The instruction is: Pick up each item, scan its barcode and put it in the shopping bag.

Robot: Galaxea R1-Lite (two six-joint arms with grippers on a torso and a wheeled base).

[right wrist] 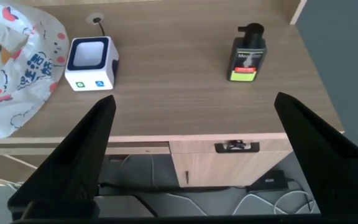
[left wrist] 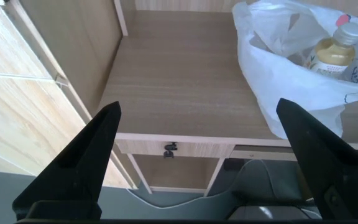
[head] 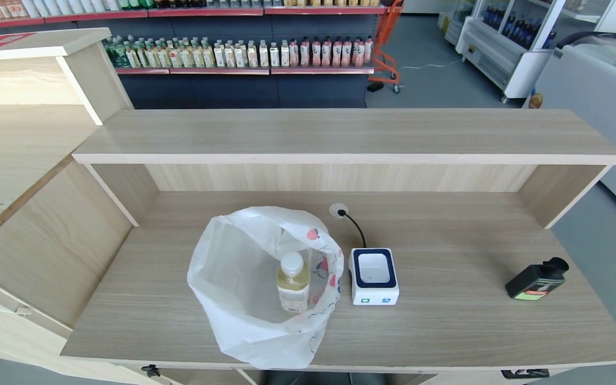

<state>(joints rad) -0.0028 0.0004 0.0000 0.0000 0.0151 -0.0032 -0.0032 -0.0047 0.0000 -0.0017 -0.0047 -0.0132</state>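
Black bottle standing upright on surface, well apart from scanner, on its right. Likely stiff plastic, smooth, moderately heavy; gripping across flat body looking safer than narrow cap. Juice bottle standing inside shopping bag. Left jaws and right jaws both gaping wide, holding nothing.

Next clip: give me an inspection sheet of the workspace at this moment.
Surface: wooden counter, flat.
Job's things: shopping bag open, pale bottle upright inside; scanner beside it; black bottle standing toward the right end.
Clutter: nothing seen.
Grippers: left gripper and right gripper open, empty, before the counter's front edge.
Cables: scanner cable runs to a hole at the back.
Surroundings: drink shelves behind; freezers on the right.
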